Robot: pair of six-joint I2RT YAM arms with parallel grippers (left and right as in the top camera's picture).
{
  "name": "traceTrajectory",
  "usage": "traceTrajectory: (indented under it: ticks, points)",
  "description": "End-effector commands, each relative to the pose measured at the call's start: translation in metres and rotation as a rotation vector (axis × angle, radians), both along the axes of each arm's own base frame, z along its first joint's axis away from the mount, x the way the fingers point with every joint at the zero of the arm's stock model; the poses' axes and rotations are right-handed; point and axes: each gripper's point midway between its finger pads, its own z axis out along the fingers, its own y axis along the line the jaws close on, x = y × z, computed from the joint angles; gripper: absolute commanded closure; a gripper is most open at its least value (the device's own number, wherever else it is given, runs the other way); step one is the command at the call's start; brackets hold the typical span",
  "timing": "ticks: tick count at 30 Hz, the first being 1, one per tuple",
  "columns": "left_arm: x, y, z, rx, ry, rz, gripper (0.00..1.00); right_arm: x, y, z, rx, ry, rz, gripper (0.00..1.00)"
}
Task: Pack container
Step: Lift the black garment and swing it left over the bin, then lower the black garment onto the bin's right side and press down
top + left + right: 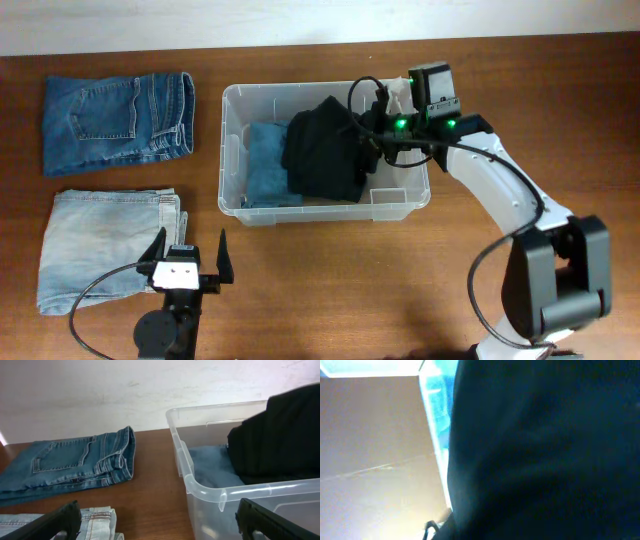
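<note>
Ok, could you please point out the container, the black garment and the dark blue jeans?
container (395, 195): overhead view, bare clear part by its right corner.
black garment (325, 150): overhead view, middle of the cloth.
dark blue jeans (115, 122): overhead view, back pocket.

The brown wooden surface (330, 270) is carrying folded clothes on its left side; dark blue jeans (115, 122) are lying towards the far edge, and pale blue jeans (105, 245) are lying just beside them, nearer the robot. The container (226, 150) is sitting near the middle, apart from both pairs.
</note>
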Motion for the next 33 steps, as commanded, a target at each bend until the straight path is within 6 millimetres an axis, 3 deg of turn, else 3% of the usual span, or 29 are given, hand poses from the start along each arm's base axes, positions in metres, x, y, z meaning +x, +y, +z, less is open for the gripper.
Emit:
traceTrajectory:
  ticks: [1, 3, 7, 11, 17, 26, 29, 33]
  points:
    - [0.000, 0.000, -0.002, 0.012, 0.002, -0.002, 0.01, 0.017, -0.024, -0.009, -0.119, -0.068, -0.058, 0.66]
    - [0.000, 0.000, -0.002, 0.012, 0.002, -0.002, 0.00, 0.021, -0.037, -0.020, -0.204, -0.066, -0.101, 0.63]
    - [0.000, 0.000, -0.002, 0.012, 0.002, -0.002, 0.01, 0.023, -0.054, -0.034, -0.324, -0.081, -0.128, 0.42]
    - [0.000, 0.000, -0.002, 0.012, 0.002, -0.002, 0.01, 0.027, -0.070, -0.042, -0.428, -0.101, -0.158, 0.35]
    - [0.000, 0.000, -0.002, 0.012, 0.002, -0.002, 0.01, 0.042, -0.079, -0.028, -0.556, -0.268, -0.076, 0.05]
    - [0.000, 0.000, -0.002, 0.012, 0.002, -0.002, 0.01, 0.057, -0.059, 0.039, -0.734, -0.508, 0.040, 0.01]
    - [0.000, 0.000, -0.002, 0.012, 0.002, -0.002, 0.01, 0.057, -0.055, 0.049, -0.803, -0.532, 0.031, 0.02]
    - [0.000, 0.000, -0.002, 0.012, 0.002, -0.002, 0.01, 0.055, -0.055, 0.040, -0.913, -0.521, 0.020, 0.01]
